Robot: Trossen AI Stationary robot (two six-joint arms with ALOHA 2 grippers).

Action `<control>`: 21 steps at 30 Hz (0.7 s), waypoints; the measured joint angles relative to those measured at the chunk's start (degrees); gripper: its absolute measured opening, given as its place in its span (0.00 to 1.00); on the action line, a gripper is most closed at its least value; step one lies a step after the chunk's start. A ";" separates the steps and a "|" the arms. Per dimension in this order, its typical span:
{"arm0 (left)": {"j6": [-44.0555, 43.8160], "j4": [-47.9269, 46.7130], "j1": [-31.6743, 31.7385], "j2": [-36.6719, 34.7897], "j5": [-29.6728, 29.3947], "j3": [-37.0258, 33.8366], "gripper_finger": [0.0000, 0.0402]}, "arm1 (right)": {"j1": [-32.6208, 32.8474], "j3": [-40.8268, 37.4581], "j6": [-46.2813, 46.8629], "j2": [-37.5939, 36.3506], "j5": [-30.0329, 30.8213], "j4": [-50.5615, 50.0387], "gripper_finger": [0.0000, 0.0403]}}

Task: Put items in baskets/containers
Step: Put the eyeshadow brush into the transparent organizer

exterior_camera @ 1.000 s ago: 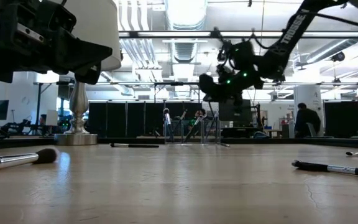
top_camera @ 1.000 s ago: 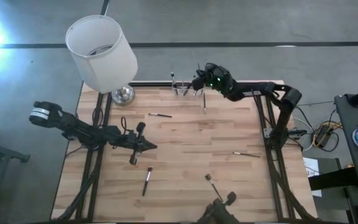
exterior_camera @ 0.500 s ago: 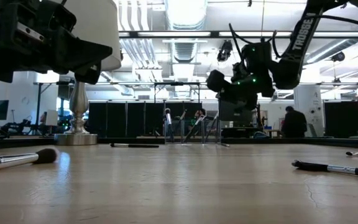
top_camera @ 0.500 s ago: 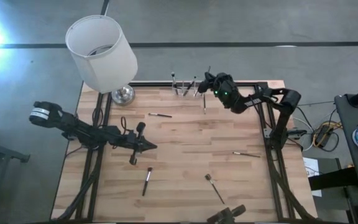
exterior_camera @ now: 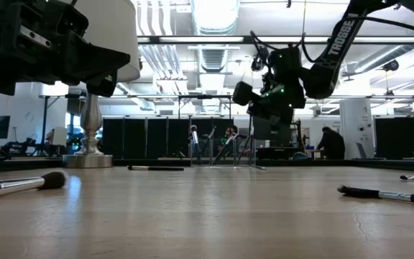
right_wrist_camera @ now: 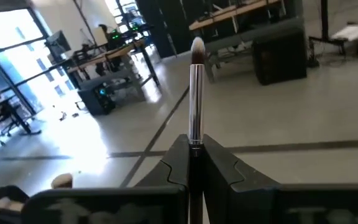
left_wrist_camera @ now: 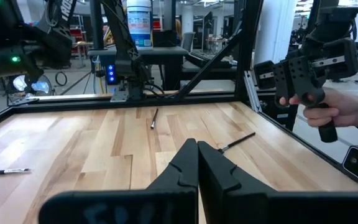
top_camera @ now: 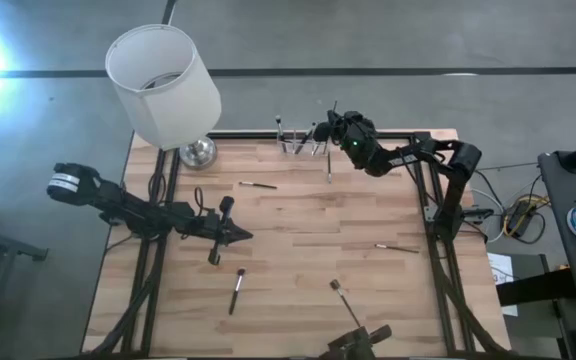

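Observation:
My right gripper [top_camera: 332,124] hovers high over the far edge, just right of the clear holder [top_camera: 296,143], and is shut on a brush [right_wrist_camera: 196,93]. The holder has a few brushes standing in it and shows in the low view [exterior_camera: 228,152]. Loose brushes lie flat on the wood: one left of the holder [top_camera: 258,185], one below it [top_camera: 328,166], one at the right [top_camera: 396,247], two near the near edge [top_camera: 236,290] [top_camera: 344,300]. My left gripper [top_camera: 244,236] is shut on nothing and waits over the table's left half. My right gripper pinches the brush between its two fingers on the dark handle just below the silver ferrule [right_wrist_camera: 194,144]. The brush lies along the fingers, and its bristle tip [right_wrist_camera: 197,45] sticks out past them, slanting up and toward the far side. It is lifted clear.
A lamp with a white shade [top_camera: 163,85] and a silver base [top_camera: 198,152] stands at the far left corner. A person's hand holds a hand-held gripper [left_wrist_camera: 319,81] at the near edge. A dark brush [top_camera: 218,232] lies beside my left gripper. The table's middle is bare wood [top_camera: 318,220].
My right gripper, high over the far edge with the brush, swung toward the table's right edge, then came partway back toward the holder. The hand-held gripper at the near edge shifted slightly.

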 joint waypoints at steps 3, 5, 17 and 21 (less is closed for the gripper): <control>0.00 0.00 0.00 0.00 0.00 0.00 0.00 | 0.07 1.41 2.62 2.39 1.22 -0.13 0.03; -0.01 0.00 0.00 0.00 0.00 0.00 0.00 | 0.15 1.86 3.75 4.02 2.05 -0.32 0.03; -0.44 -0.04 0.00 0.00 0.00 0.00 0.00 | 0.26 3.29 8.71 5.85 2.75 -0.50 0.19; -0.76 -0.04 0.00 0.00 0.00 0.00 0.00 | 0.28 3.01 8.60 5.39 2.74 -1.47 0.24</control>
